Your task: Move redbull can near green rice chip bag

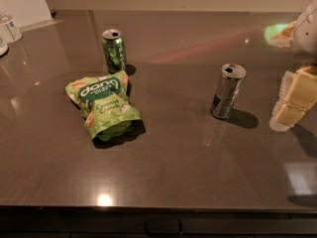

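The redbull can [228,91], slim and silver with blue patches, stands upright right of the table's middle. The green rice chip bag [104,105], bright green with white "dang" lettering, lies flat on the left part of the table, well apart from the can. My gripper [292,100], cream-coloured, hangs at the right edge of the view, just right of the redbull can and not touching it. It holds nothing that I can see.
A green patterned can [114,50] stands upright just behind the bag. A clear container [10,28] sits at the far left corner. The dark table [173,162] has its front edge near the bottom of the view.
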You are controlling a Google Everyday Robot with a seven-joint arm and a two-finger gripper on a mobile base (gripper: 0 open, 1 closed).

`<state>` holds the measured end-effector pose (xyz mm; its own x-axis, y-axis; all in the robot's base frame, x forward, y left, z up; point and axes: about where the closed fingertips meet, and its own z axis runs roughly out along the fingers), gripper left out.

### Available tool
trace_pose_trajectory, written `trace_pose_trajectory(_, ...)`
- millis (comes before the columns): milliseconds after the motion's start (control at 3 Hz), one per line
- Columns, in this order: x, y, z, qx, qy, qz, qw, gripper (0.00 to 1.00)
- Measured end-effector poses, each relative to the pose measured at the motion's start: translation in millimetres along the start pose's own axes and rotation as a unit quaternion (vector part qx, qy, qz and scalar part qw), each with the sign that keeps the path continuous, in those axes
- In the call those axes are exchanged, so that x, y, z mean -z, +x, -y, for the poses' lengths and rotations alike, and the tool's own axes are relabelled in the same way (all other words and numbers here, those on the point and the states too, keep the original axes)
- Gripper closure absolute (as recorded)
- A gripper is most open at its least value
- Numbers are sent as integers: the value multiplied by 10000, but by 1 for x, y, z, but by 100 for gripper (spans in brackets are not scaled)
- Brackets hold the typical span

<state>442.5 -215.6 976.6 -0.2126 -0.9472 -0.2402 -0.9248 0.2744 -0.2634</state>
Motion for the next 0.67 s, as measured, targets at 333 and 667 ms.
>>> trace_pose_trajectory(333, -8, -11, 13, -10, 32, 249, 9997, 0)
trace_pose_trajectory(667, -24, -23, 28, -83, -93, 518, 9986, 0)
